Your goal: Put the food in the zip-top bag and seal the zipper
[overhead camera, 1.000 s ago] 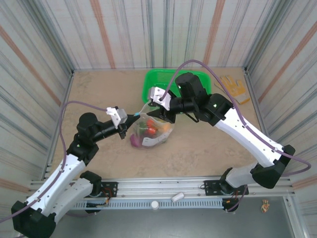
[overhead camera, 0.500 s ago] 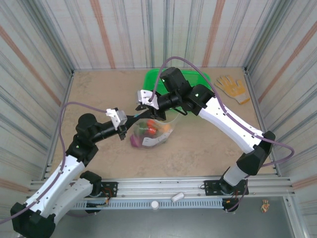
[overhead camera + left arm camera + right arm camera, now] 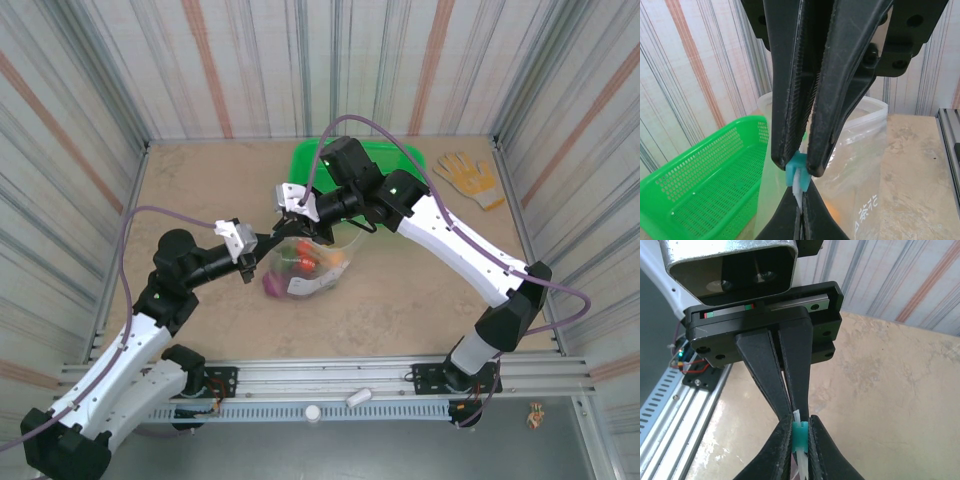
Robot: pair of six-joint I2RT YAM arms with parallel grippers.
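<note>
The clear zip-top bag sits mid-table with its mouth edge lifted, holding the food: red, orange and purple pieces. My two grippers meet at the bag's left top corner. The left gripper is shut on the white end of the zipper, its tips low in the left wrist view. The right gripper is shut on the teal slider, and the slider shows between its fingers from above. The bag wall hangs behind, an orange piece blurred inside.
A green mesh tray stands at the back behind the right arm, also at the left of the left wrist view. A yellow work glove lies at the back right. Striped walls enclose the table; a metal rail runs along the near edge.
The right arm has swung left along the bag's top edge until its gripper met the left one, and its jaws have closed on the slider. The left arm has stayed put.
</note>
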